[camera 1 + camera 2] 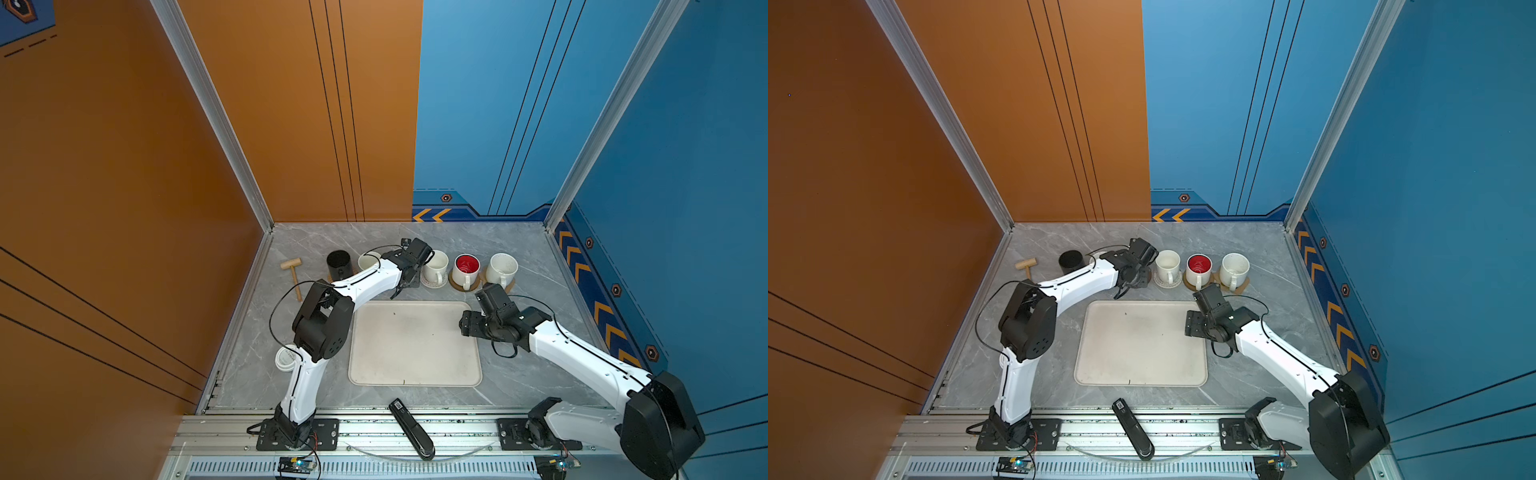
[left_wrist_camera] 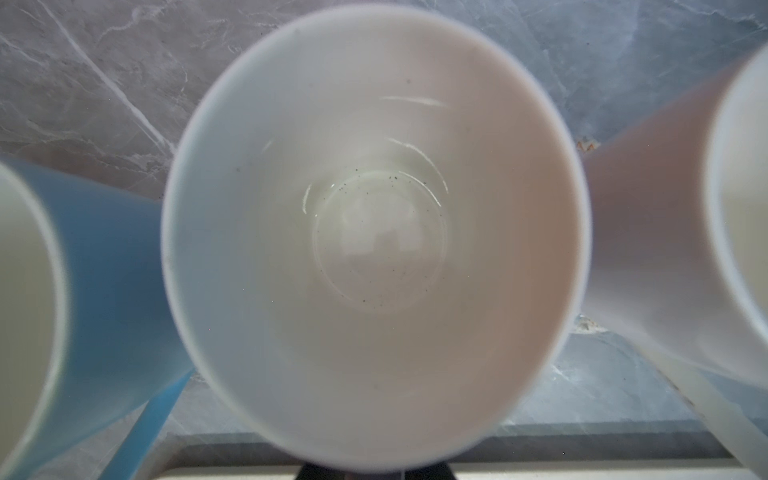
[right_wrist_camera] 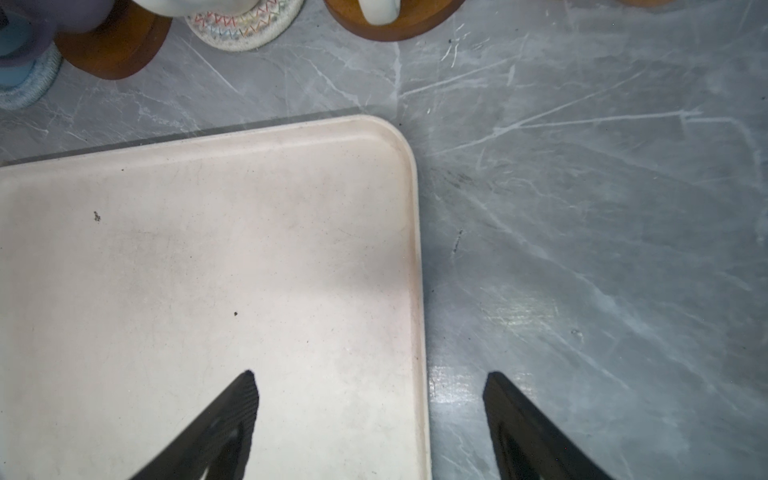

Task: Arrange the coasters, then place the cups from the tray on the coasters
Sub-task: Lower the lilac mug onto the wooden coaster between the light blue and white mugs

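The tray [image 1: 415, 345] lies in the middle of the worktop [image 1: 519, 374]. Beyond its far edge six mugs stand in a row from left to right: first mug [image 1: 338, 262], second mug [image 1: 368, 261], third mug [image 2: 374, 232], fourth mug [image 1: 436, 266], fifth mug [image 1: 466, 268], sixth mug [image 1: 503, 268]. The fourth, fifth and sixth each stand on one of the coasters [image 1: 436, 285]. A mallet [image 1: 291, 264] lies left of the row. A lid [image 1: 284, 359] sits left of the tray, toward its near side. A handheld device [image 1: 411, 428] lies on the near rail, before the tray. The left claw [image 1: 405, 286] hangs over the third mug. The right claw [image 3: 370, 374] hovers above the tray's right edge, toward the far corner.
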Controlling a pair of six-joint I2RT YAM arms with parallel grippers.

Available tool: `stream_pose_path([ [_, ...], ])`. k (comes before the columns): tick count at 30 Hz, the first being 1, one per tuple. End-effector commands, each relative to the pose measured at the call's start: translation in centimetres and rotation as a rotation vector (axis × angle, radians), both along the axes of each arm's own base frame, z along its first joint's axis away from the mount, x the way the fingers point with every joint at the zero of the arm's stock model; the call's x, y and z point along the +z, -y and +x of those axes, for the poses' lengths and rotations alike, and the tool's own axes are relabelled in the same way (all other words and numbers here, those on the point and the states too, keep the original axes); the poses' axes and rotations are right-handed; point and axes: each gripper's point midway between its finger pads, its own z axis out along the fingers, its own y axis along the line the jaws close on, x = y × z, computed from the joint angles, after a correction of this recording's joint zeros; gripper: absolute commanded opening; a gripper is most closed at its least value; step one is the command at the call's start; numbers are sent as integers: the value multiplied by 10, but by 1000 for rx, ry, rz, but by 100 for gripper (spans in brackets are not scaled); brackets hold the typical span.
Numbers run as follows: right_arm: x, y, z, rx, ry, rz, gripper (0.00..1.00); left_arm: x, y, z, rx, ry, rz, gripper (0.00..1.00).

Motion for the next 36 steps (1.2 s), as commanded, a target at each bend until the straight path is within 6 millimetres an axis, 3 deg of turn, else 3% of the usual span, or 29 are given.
stream_pose_path([
  [1,-3,-4,0,-5,-11,15,84,18,6,19,24,73,-59,0],
  [31,-9,-9,0,8,-30,10,83,-5,5,16,26,13,-73,0],
  [36,-9,-10,0,9,-31,12,83,-5,3,15,28,10,-74,17],
])
